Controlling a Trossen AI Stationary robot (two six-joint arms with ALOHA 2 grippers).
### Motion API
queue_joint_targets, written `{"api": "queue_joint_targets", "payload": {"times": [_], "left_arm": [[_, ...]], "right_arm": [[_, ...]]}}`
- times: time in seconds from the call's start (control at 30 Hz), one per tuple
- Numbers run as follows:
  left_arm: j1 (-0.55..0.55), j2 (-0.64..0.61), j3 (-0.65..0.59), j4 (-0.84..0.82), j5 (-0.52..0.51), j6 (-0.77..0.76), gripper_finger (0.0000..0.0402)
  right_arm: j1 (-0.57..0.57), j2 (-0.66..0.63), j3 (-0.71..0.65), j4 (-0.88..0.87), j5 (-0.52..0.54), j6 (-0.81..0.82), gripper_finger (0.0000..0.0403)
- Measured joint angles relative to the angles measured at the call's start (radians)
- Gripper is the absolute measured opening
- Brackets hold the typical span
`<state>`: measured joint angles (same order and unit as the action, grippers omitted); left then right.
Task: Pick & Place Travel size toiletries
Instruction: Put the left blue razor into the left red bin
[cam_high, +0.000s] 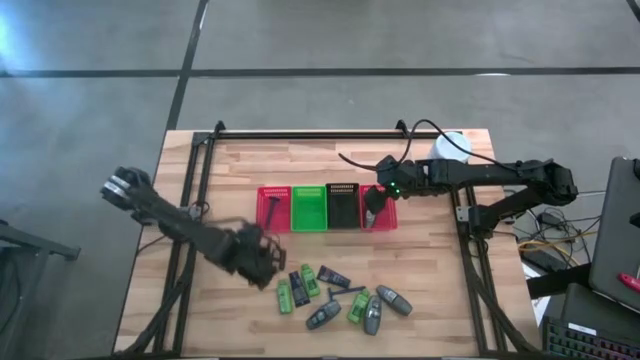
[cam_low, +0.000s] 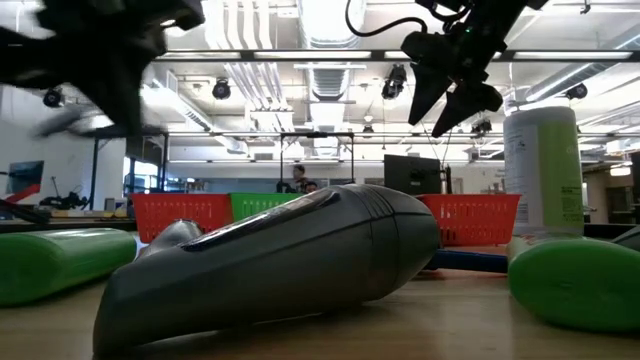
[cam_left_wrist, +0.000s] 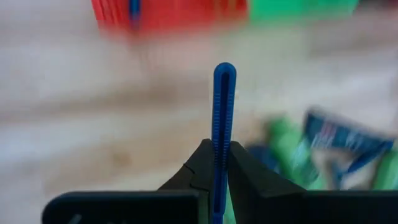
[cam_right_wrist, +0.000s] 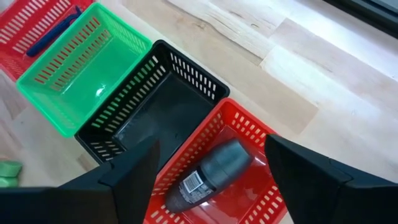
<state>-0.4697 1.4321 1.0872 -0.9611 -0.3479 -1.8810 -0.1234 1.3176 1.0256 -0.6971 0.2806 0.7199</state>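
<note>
Toiletries lie in a loose cluster on the wooden table in the high view, in front of a row of four small baskets; the left gripper sits at the cluster's left edge, and the right gripper hangs over the right-hand red basket. From table height, a grey bottle lies on its side filling the foreground, green packets at either side, and the right gripper hangs well above the baskets with fingers apart. The left wrist view shows that arm's fingers clamped on a thin blue razor, gripped low so most of the handle sticks out beyond them; such a narrow hold could let it pivot or slip in transit, or catch a basket rim. The right wrist view shows open fingers above a dark bottle lying in the red basket, and another blue razor in the far red basket. If both arms reach toward the row together, they could crowd each other.
</note>
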Motion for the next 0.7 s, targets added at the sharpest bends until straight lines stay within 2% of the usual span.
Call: {"api": "queue_joint_targets", "payload": {"times": [0.13,0.27,0.43,0.53,0.7], "left_arm": [[0.152,-0.08,-0.018,-0.049,-0.048,0.187,0.0027],[0.355,-0.123,-0.06,0.011,-0.048,0.426,0.0027],[0.579,-0.127,-0.128,0.245,0.077,0.666,0.0026],[0.65,-0.119,-0.165,0.335,0.143,0.719,0.0026],[0.686,-0.115,-0.205,0.333,0.182,0.748,0.0026]], "right_arm": [[-0.002,0.0,0.0,0.0,0.007,0.035,0.0283],[-0.002,0.0,0.0,0.001,0.009,0.054,0.0296],[-0.002,-0.001,0.0,0.0,0.01,0.112,0.0314],[-0.002,-0.001,0.0,-0.001,0.01,0.142,0.0324],[-0.001,-0.001,0.0,-0.002,0.027,0.165,0.034]]}}
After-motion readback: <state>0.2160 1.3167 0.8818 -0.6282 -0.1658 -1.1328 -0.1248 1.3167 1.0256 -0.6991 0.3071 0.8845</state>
